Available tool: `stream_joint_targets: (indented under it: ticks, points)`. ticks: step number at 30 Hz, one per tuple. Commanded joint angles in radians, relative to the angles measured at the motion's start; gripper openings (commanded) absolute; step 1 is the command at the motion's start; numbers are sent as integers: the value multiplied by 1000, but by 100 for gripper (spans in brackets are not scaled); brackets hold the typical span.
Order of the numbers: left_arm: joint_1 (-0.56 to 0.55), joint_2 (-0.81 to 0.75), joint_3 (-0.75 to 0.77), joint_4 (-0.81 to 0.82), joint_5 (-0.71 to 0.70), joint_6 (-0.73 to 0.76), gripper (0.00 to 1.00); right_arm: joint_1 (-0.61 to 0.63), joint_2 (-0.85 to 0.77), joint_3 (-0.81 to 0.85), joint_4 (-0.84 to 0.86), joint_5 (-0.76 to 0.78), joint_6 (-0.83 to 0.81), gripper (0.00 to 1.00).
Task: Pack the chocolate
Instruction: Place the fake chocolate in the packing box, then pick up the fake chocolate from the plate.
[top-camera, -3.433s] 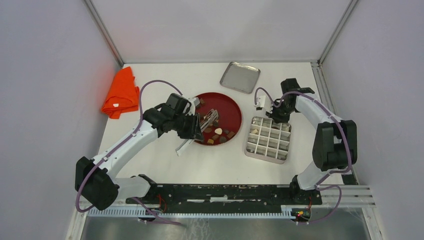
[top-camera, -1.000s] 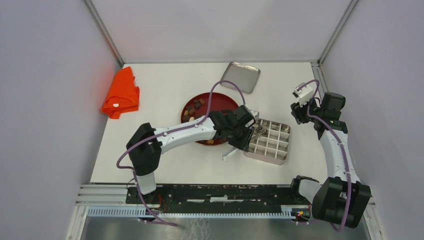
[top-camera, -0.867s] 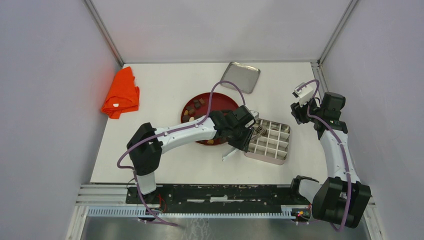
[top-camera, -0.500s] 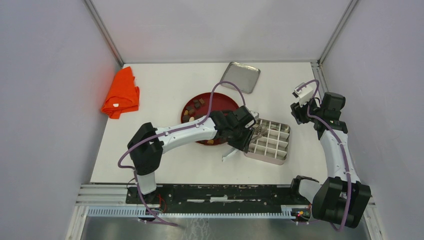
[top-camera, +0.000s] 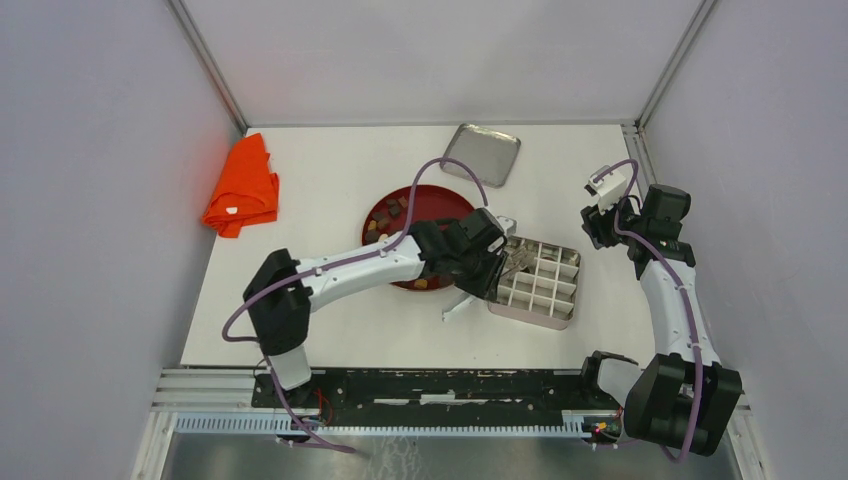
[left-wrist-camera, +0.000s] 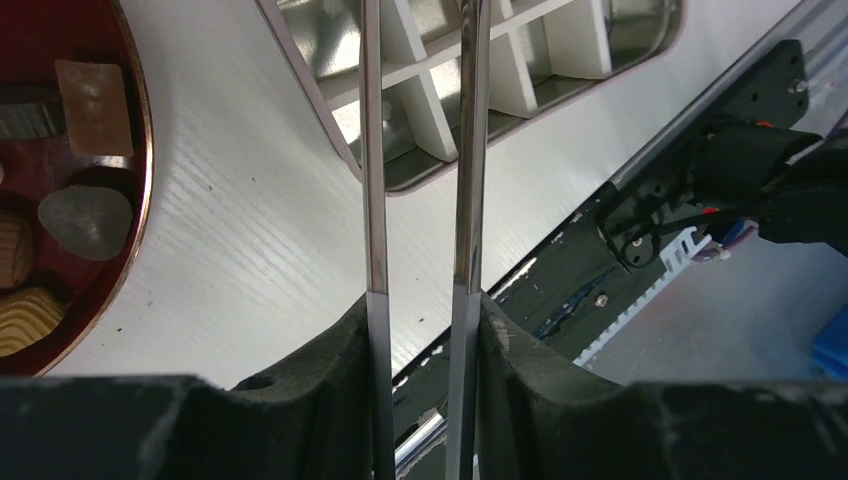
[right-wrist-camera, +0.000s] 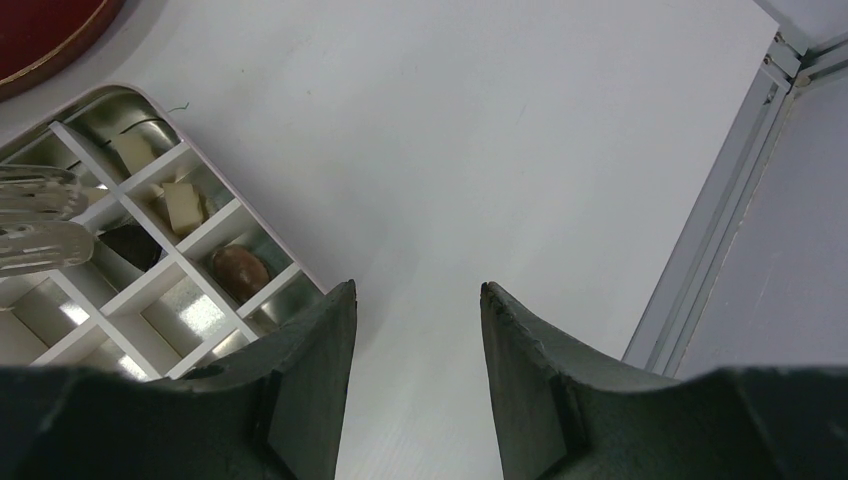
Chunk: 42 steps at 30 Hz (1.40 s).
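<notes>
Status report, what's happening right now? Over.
Left gripper shut on tongs, tips over the divided tin. Right gripper open, empty. Chocolates: some in tin, more on red plate. Nothing in the way.

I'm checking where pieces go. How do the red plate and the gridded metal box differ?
The red plate is round and undivided; the metal box is rectangular, split by white dividers. The plate's chocolates lie loose together; the box's chocolates sit one per cell, with several cells empty. Both hold chocolates.
</notes>
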Motion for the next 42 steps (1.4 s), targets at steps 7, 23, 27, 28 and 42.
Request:
stream_joint_targets:
  ticks: [7, 23, 27, 28, 42]
  points:
    - [109, -301, -142, -15, -36, 7, 38, -3, 27, 17, -6, -91, -17, 55]
    - [380, -389, -278, -179, -59, 171, 41, 0, 80, 21, -35, -190, -32, 55]
    - [380, -368, -274, -178, -92, 156, 42, -1, 82, 21, -37, -190, -34, 55]
    - [380, -360, -272, -179, -92, 154, 42, 0, 81, 21, -37, -192, -34, 55]
    - [404, -296, -307, -115, -1, 157, 46, 5, 76, 25, -45, -190, -43, 55]
